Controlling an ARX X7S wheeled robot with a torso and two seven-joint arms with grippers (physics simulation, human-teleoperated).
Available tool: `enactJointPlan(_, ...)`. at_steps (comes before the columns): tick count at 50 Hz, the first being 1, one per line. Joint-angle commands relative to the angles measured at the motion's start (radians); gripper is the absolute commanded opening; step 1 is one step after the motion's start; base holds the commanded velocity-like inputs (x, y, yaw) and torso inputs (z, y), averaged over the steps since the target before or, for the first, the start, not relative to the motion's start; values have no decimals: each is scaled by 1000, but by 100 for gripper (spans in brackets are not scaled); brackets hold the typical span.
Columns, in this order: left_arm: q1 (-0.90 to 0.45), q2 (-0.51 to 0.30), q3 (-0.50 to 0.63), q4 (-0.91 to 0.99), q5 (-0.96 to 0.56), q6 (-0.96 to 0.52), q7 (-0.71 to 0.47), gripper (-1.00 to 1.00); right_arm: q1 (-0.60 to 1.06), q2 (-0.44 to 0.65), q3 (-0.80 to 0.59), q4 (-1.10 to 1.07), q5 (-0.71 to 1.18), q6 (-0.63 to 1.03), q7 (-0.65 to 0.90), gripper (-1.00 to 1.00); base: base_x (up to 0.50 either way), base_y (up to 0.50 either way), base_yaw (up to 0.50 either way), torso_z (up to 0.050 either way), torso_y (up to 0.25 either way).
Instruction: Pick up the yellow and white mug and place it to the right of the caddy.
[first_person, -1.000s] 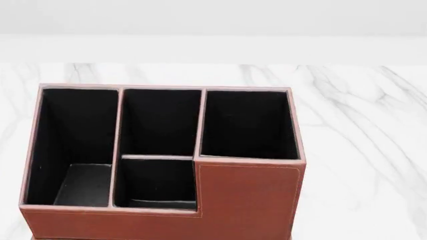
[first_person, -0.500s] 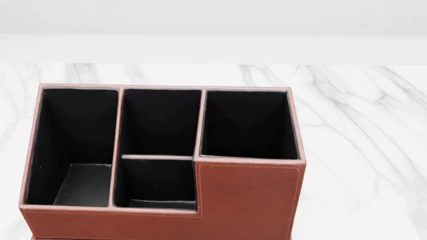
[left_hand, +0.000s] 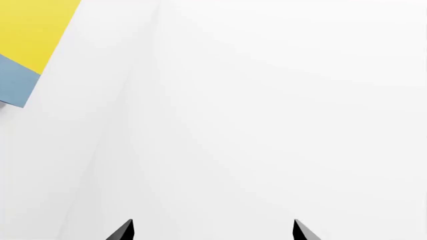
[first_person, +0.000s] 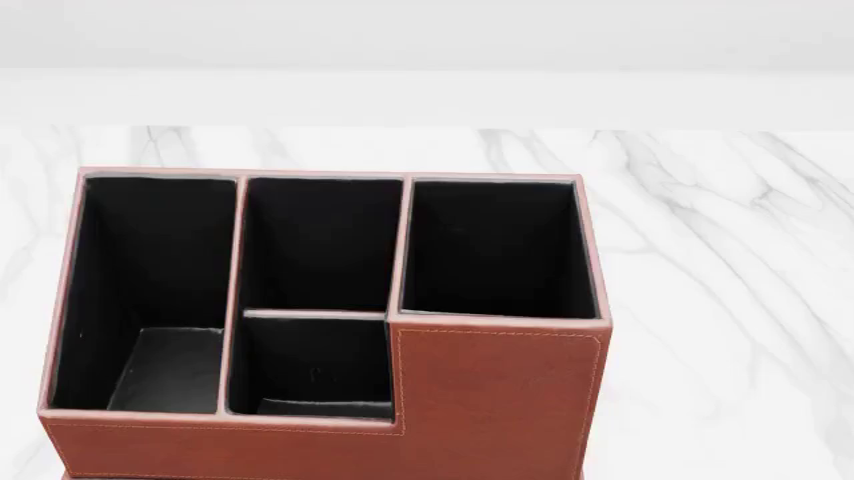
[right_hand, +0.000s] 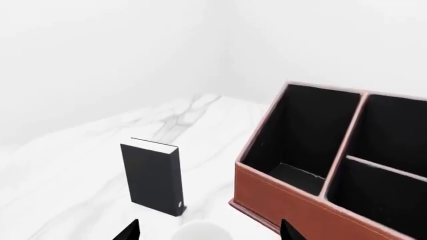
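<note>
A: Left arm first. What do we log?

B: In its wrist view the left gripper shows only two dark fingertips, set wide apart with nothing between them. Beyond them is a plain white surface, and a yellow and blue panel sits at one corner (we cannot tell what it belongs to).

A: Head view, left to right?

B: The caddy stands upright on the marble table, left of centre. We note a long compartment on its left, two smaller ones in the middle, one near and one far, then a tall one on the right. All are black-lined. Bare marble lies to the caddy's right. Neither arm shows here.

A: Right arm?

B: The right gripper also has its tips spread wide, hanging above the table near a caddy corner. A black book stands upright, apart from the caddy. A pale rounded shape sits between the tips at the frame edge.

A: And the yellow and white mug?

B: We cannot tell where it is; that pale shape is too cropped to identify.
</note>
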Motion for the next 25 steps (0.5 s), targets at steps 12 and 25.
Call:
enactJointPlan(12,0,0,-7,0,-6,-2,4,100,-50,3,8,72,-21,-56,-60,100,0,0,0,0,0)
enactJointPlan(25,0,0,-1,0,2,1,2,100,-81,7,2,140,6,-100,-149,100,0,0,0,0,0)
